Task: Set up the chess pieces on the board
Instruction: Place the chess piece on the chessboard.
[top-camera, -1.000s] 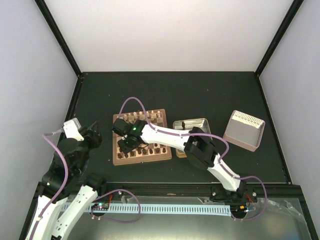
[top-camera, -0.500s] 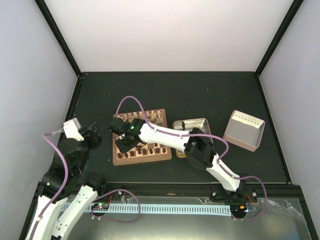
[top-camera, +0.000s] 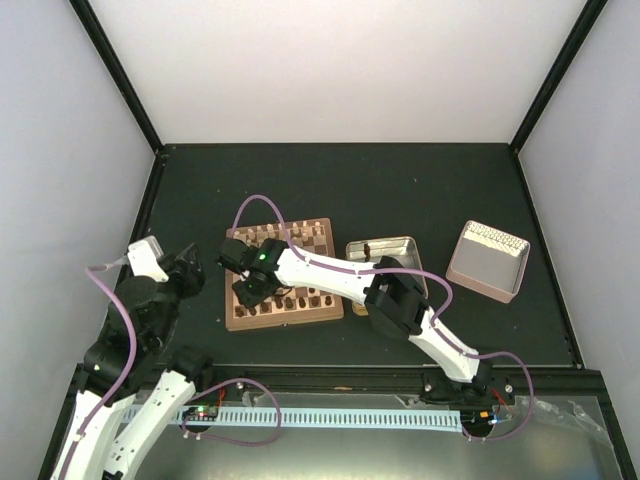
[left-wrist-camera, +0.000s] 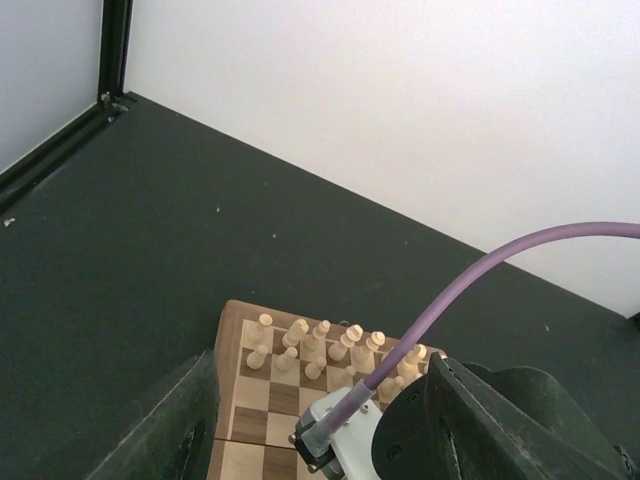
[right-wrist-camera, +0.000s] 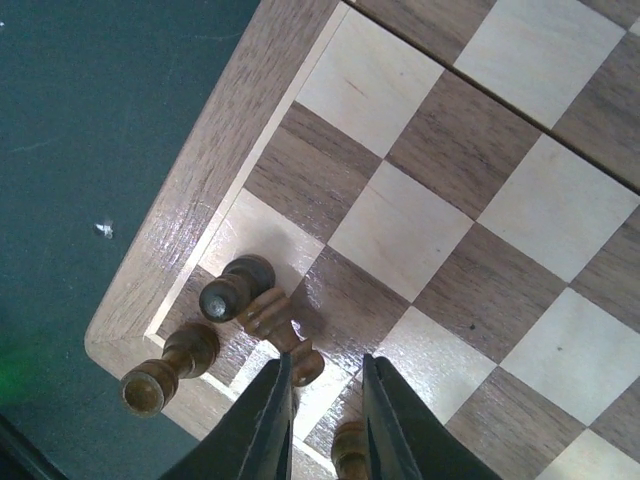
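The right pincer (right-wrist-camera: 326, 362) hangs over the near left corner of the square wooden chessboard (right-wrist-camera: 205, 190) with its fingers slightly spread, pinching nothing. Several tiny dark brown wooden chessmen (right-wrist-camera: 235, 287) stand clustered on the corner squares just beneath it. The left pincer (left-wrist-camera: 320, 370) hovers spread wide and empty above the dark bench (left-wrist-camera: 120, 220), facing the pale cream chessmen (left-wrist-camera: 318, 340) along the board's far edge.

Dark matte tabletop (top-camera: 400, 190) between plain white walls (top-camera: 340, 70)

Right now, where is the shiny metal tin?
Top view: the tin lies just right of the board, between it and the pale box.
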